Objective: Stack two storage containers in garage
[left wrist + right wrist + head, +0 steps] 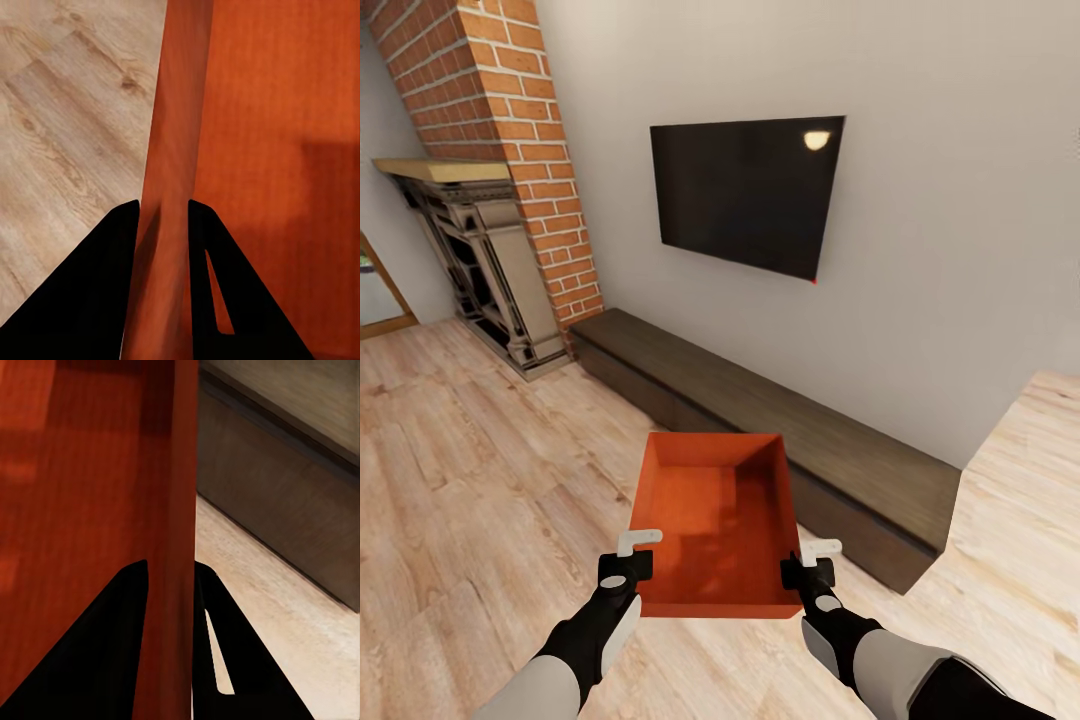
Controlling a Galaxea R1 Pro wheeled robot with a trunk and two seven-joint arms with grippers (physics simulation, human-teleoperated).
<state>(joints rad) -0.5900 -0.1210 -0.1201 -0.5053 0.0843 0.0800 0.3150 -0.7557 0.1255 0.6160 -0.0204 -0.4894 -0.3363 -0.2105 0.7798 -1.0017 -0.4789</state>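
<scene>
- Head view: one orange-red storage container [718, 520], open top up, sits at picture centre-low, held between both grippers over the light wood plank floor [470, 470].
- Left gripper [628, 566] is on the container's wall at 9 o'clock of the box, near its close corner; right gripper [810, 570] is on the opposite wall at 3 o'clock, near the other close corner.
- Left wrist view: the container wall [171, 187] runs straight between the two dark fingers [97, 300], one outside, one inside the box; jaws clamped on that wall, touching both faces.
- Right wrist view: same arrangement; the wall [172, 547] passes between the fingers [90, 660], jaws closed onto it.
- Arm pose: both forearms enter from 6 o'clock of the head view, left at about 7, right at about 5, reaching forward and slanting in towards each other, wrists level with the box rim.
- Surroundings: long dark low cabinet [780, 420] lies just beyond the container from 10 to 4 o'clock; black wall TV [745, 190] at 12 o'clock; brick fireplace [490, 200] at 10 o'clock.
- The container's base does not touch the floor.
</scene>
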